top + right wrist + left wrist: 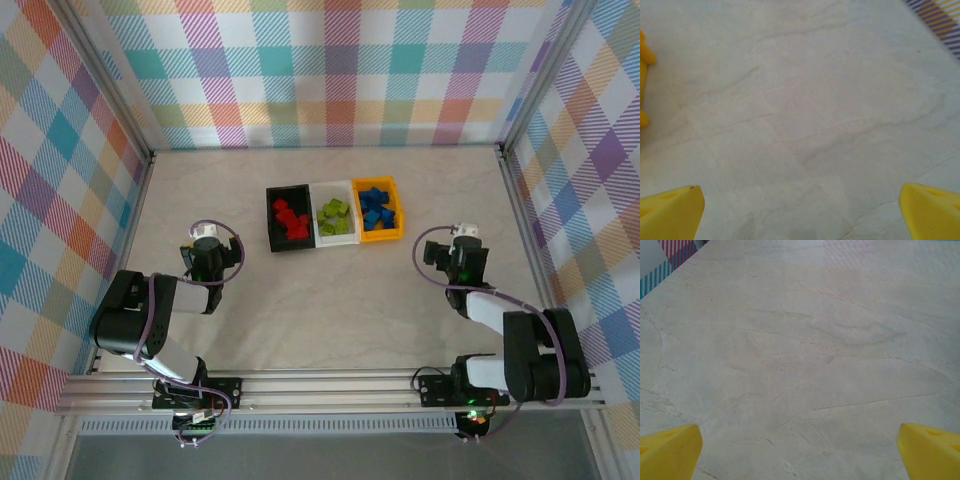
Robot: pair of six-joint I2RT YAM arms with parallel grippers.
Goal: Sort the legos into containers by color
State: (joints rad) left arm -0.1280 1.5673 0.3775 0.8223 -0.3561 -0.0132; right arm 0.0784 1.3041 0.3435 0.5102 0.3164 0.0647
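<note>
Three containers stand in a row at the table's middle. The black bin (271, 222) holds red legos (291, 220), the white bin (333, 187) holds lime green legos (335, 212), and the orange-yellow bin (400, 212) holds blue legos (376, 207). My left gripper (207, 240) hangs left of the black bin, apart from it. In its wrist view the left gripper (800, 452) is open over bare table, yellow fingertips (670, 452) far apart. My right gripper (465, 243) is right of the orange-yellow bin. The right gripper (800, 212) is open too, nothing between its fingertips (930, 210).
Plaid walls close the table (330, 310) at the back and both sides. The orange-yellow bin's edge (643, 60) shows at the left border of the right wrist view. Bare marbled tabletop lies under both grippers.
</note>
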